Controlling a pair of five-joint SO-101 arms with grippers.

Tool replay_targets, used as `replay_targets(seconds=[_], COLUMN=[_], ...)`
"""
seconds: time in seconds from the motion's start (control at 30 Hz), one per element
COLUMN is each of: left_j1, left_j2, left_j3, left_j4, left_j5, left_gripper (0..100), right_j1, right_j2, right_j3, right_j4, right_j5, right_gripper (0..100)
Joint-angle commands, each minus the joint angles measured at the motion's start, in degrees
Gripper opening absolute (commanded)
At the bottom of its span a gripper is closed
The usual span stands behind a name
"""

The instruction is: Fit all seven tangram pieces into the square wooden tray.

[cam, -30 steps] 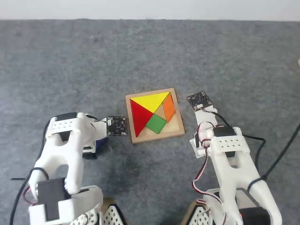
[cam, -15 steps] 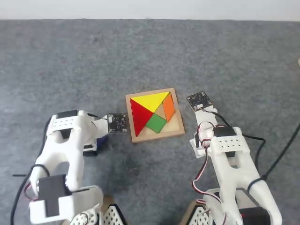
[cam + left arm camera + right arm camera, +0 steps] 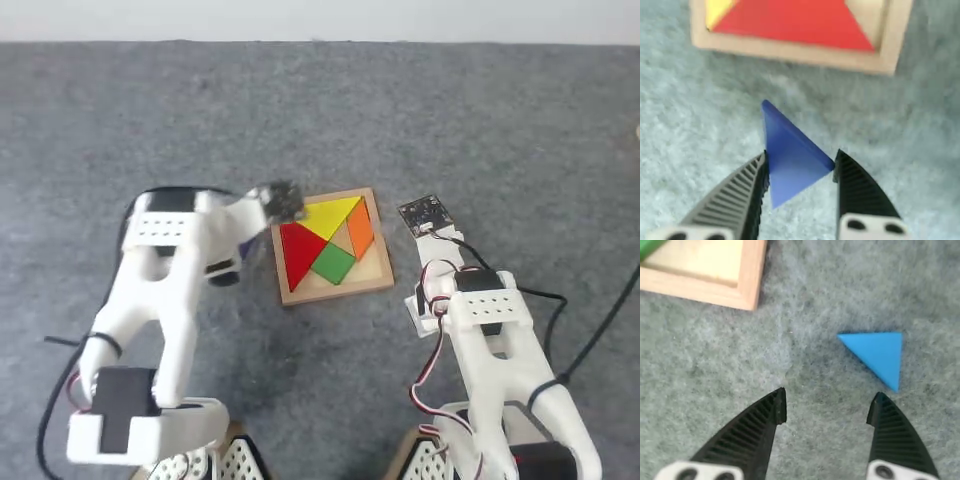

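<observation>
while the left claw (image 3: 801,155) grips a blue triangle (image 3: 790,162), tray (image 3: 790,52) sits cropped.

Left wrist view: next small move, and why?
Probably carry the dark blue triangle over the rim of the wooden tray toward its bare floor. The left end effector is shut on the triangle just outside that rim, and the high view shows unfilled wood beside the green piece.

Even, diffuse light; soft shadow lies beside the light-blue triangle (image 3: 877,355).
</observation>
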Motion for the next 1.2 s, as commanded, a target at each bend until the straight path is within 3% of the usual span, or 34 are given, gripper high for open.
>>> replay_targets(seconds=[0.0,0.13,0.27,0.53,0.77,1.17], left_j1=[8.26,18.81,24.0,26.55,31.47,33.14], left_j2=[-0.18,-0.18,0.0,17.67,31.74,36.66], left_j3=[-6.73,-11.47,-16.13,-26.86,-37.85,-40.75], left_j4=[2.55,4.4,5.19,5.98,6.07,8.09], left_j5=[15.65,33.23,48.62,66.29,70.24,72.88], left_gripper=[15,15,15,15,15,15], right_j1=[0.92,2.33,6.64,25.01,29.05,27.3], right_j2=[0.31,0.04,-0.04,-0.04,-0.04,0.48], right_j3=[-0.18,-0.26,-1.14,-5.71,-5.63,-5.27], right_j4=[-0.66,-0.4,-0.31,2.07,2.95,2.15], right_j5=[-2.55,-3.16,-3.34,-4.92,-4.84,-4.75], right_gripper=[26.7,26.7,26.7,26.7,26.7,26.7])
